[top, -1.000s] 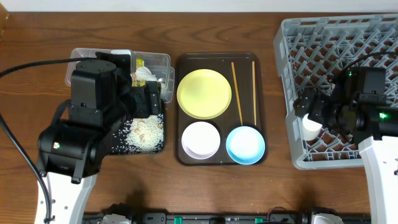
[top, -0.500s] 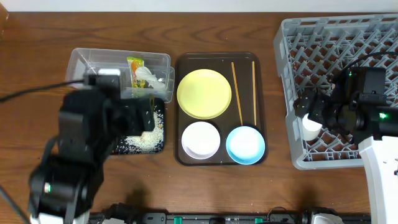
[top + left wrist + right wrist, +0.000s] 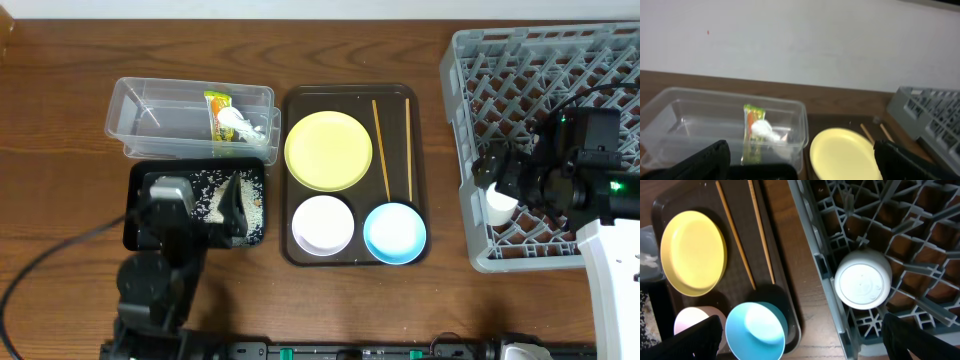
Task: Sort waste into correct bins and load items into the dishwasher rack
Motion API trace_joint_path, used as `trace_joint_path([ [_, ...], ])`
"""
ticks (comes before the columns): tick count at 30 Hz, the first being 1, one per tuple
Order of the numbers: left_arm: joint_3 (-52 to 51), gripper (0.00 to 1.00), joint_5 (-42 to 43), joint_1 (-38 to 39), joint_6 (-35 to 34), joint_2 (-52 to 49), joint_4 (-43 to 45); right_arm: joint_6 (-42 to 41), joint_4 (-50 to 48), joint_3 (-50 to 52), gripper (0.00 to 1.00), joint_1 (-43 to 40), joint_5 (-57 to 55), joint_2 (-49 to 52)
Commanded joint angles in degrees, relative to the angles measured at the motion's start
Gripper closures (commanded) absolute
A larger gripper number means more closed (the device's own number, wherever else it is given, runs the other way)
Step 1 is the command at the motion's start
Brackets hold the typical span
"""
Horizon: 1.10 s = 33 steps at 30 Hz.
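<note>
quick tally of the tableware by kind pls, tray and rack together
plates: 1, yellow plate
bowls: 2, white bowl, light blue bowl
chopsticks: 2
cups: 1, white cup in the rack
total: 6

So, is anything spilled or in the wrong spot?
Only the rice grains look spilled: they lie scattered loose, yet inside the black tray. The wrapper and tissue sit in the clear tub. Nothing else stands out.
</note>
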<state>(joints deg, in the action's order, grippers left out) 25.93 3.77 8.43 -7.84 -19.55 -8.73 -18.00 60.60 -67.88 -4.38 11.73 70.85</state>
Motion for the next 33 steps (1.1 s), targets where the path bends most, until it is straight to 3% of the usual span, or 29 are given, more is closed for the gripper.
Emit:
trace_joint_path([
  [1,-5.7,0.06,1.8,-1.2,0.8,6.4,0.5,-0.4,0.1,-0.7,0.01,0.7,-0.3,-0.1],
  [11,-18.8,0.06,1.9,-3.4,0.7,19.6,0.7,-0.4,0.0,-0.7,0.01,0.7,-0.3,-0.1],
  [17,-25.5,0.06,3.3,-3.4,0.2,19.5,5.8,-0.4,0.0,-0.7,0.01,0.7,-0.3,-0.1],
  [33,-25.7,0.06,3.3,-3.4,-0.1,19.3,5.5,-0.4,0.1,-0.7,0.01,0.7,-0.3,-0.1],
])
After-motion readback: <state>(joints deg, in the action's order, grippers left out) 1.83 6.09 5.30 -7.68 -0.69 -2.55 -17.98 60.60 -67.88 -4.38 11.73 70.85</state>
